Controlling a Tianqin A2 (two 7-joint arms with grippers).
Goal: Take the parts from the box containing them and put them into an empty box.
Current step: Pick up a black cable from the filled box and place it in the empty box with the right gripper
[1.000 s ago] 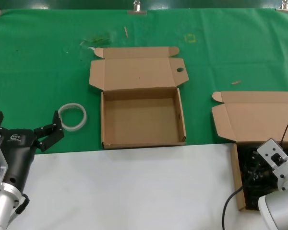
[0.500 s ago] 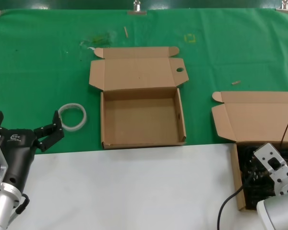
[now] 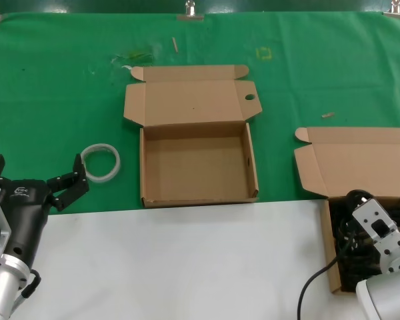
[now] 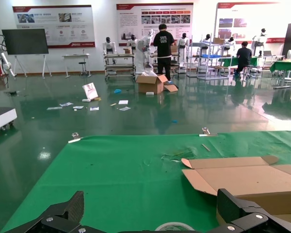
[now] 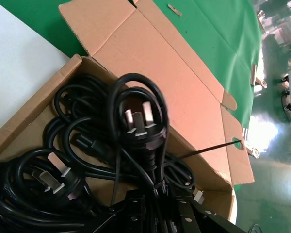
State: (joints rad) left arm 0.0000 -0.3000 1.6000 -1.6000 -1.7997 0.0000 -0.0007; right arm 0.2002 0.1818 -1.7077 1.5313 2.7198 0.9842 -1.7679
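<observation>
The right end effector [image 5: 153, 206] is closed on one black power cord with a moulded three-pin plug [image 5: 140, 121]: the cord's strands run down between its fingers, and the plug end and a loop of cable stand raised above the other bundled black cords [image 5: 53, 179]. These lie tangled in the shallow brown cardboard box with a hinged lid [image 5: 34, 111], and the end effector sits right over that box's interior.

The right wrist view alone shows the grip and the plug pins. In the head view the right end effector [image 3: 363, 223] is mostly covered by its own wrist, and only a dark loop [image 3: 355, 198] rises at the cord box.

The head view also shows the shallow square brown cardboard box with a round hole in its lid [image 3: 143, 177], to the left of the cord box, open, with nothing visible inside. A white ring of tubing [image 3: 100, 162] lies on the green surface [image 3: 53, 100] left of that holed box. Beside the ring, the left end effector [image 3: 37, 180] hovers with fingers spread wide, holding nothing.
</observation>
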